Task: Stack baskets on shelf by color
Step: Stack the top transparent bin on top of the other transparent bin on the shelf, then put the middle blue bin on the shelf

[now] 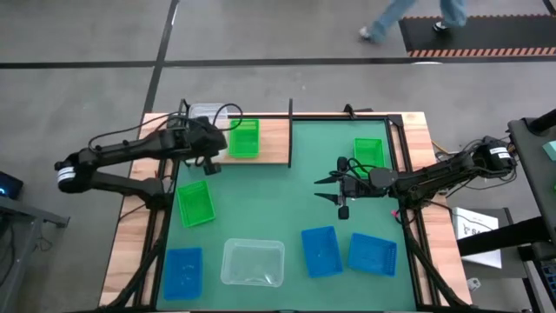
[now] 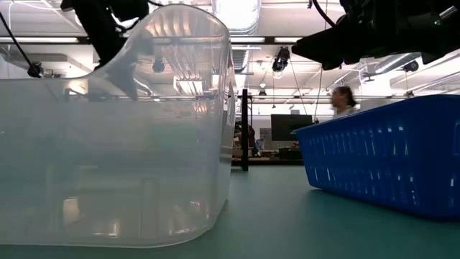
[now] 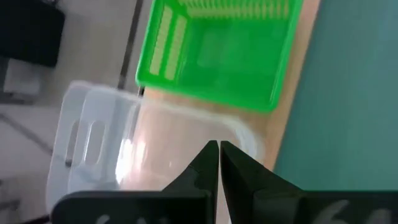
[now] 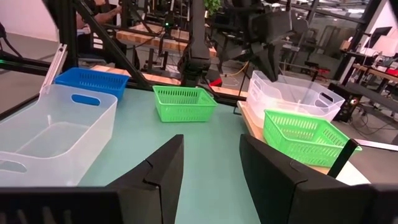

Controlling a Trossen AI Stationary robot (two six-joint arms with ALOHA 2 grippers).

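While left gripper (image 3: 217,163) sits clenched, empty, above shelf's clear basket (image 3: 112,146), descending could shove it off; right gripper (image 1: 334,184) released.

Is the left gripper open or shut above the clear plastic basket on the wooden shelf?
Shut. In the left wrist view the left gripper has both dark fingers pressed together, holding nothing, above the clear plastic basket on the wooden shelf.

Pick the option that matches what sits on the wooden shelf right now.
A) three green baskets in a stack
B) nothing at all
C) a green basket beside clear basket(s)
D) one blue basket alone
C: the high view shows a green basket on the shelf next to a clear basket, with the left tool close by them.
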